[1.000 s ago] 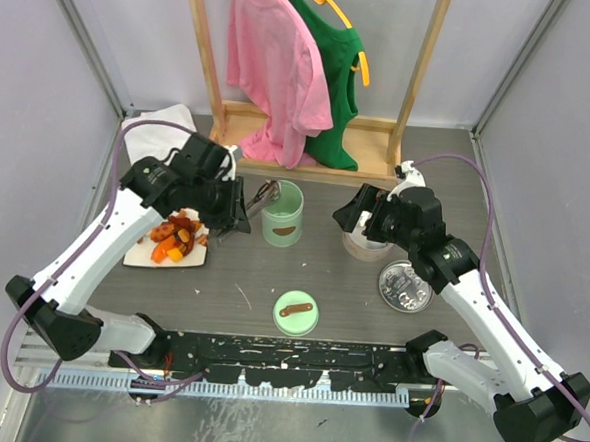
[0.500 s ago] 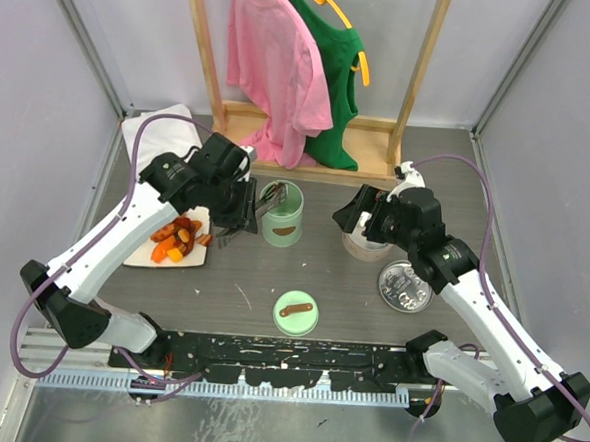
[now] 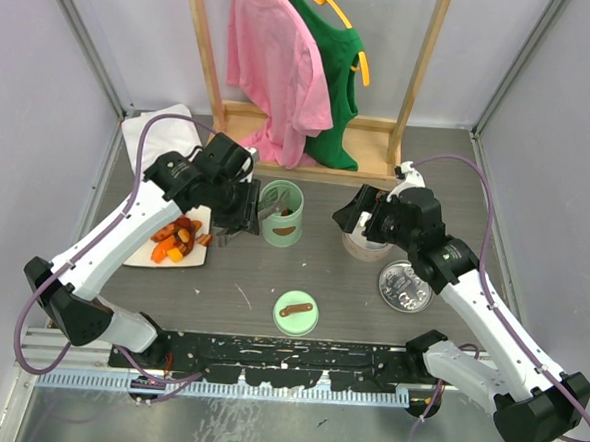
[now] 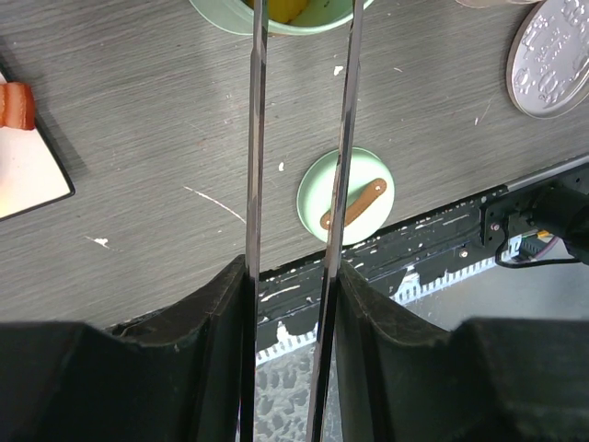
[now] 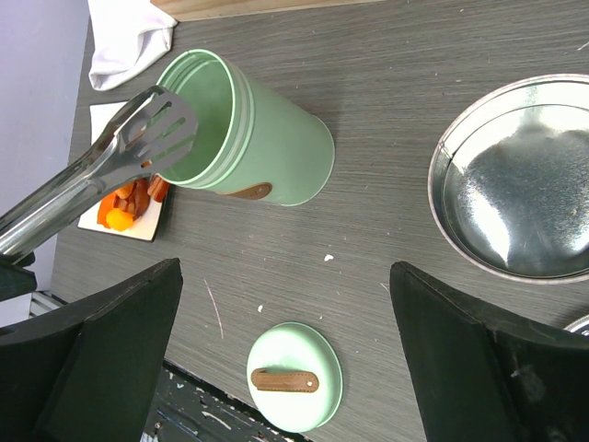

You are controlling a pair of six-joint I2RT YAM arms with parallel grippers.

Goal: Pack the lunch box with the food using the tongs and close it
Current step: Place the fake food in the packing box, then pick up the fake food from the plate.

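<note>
Food (image 3: 176,239) is seen on white plate (image 3: 138,256), far left. Tongs (image 5: 101,170) are clamped in left gripper (image 4: 290,285), long axis left-right, tips pointed right over lunch box (image 3: 281,213) mouth. Right gripper (image 5: 285,269) is held wide apart. Dark wood-grain table (image 3: 242,273); shirt rack (image 3: 374,151) far. Tin lid (image 4: 552,55) embossing unreadable.

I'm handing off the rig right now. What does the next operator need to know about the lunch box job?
Left hand: shut on the tongs, tips over the mouth of the upright green lunch box.
Right hand: open, empty, hovering right of the box.
Food: mostly on the white plate left of the box; a yellow piece shows inside the box.
Lid: off, lying on the table toward the arm bases.
Done: packing started.
Left: move the rest of the food, then fit the lid.
</note>
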